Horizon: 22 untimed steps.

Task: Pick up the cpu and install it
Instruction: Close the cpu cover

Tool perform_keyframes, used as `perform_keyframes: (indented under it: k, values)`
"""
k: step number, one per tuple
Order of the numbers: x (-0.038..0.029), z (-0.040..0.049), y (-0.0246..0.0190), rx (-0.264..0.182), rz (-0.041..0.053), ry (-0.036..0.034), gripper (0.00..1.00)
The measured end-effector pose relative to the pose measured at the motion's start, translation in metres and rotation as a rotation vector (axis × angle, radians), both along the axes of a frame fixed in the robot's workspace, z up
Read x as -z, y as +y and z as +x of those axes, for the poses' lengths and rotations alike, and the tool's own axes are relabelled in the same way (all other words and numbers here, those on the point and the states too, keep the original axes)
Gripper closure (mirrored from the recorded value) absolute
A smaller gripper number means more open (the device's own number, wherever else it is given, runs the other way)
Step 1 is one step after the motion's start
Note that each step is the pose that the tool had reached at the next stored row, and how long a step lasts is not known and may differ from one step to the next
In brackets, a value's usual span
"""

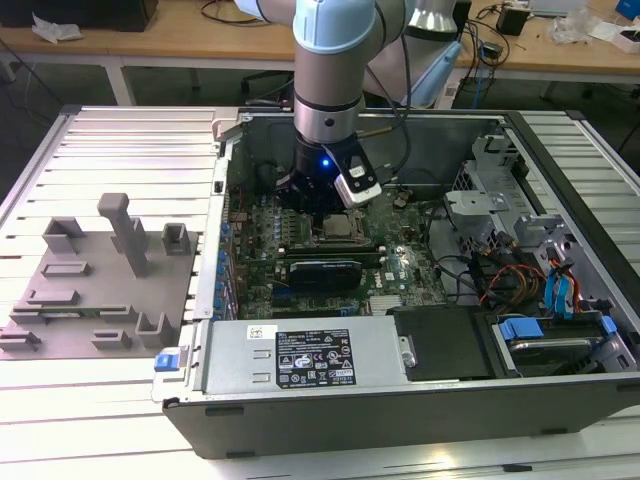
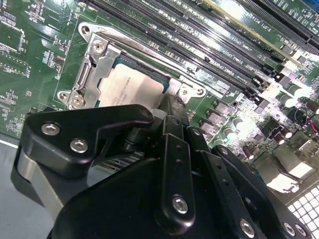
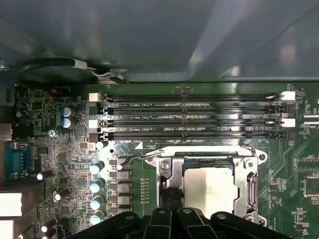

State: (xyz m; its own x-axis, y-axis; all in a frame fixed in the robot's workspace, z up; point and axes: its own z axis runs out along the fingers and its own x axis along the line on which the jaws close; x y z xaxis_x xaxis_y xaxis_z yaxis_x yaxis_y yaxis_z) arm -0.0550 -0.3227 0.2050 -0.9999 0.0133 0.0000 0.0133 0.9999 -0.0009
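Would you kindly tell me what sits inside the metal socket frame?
The cpu lies flat inside the socket frame, silver top showing. The gripper covers one frame edge; whatever lies beneath the cpu is hidden.

Matt silver-grey metal top on the cpu [image 3: 215, 188], shiny steel socket frame [image 3: 164, 174], glossy green circuit board [image 3: 299, 199], ribbed pale metal surface [image 1: 130, 135]

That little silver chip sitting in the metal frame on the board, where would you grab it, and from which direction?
Probably by two opposite thin edges, coming straight down from above. The cpu lies flat inside the metal socket frame, its broad silver top facing up, so a sideways approach looks blocked. The gripper hangs close over it.
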Motion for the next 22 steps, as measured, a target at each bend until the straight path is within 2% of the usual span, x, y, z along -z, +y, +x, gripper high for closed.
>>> perform_keyframes:
  k: [14,22]
  values:
    - [0.0019,0.0,0.0,0.0,0.0001,-0.0001,0.89]
    - [-0.0038,0.0,0.0,0.0,0.0002,-0.0009,0.89]
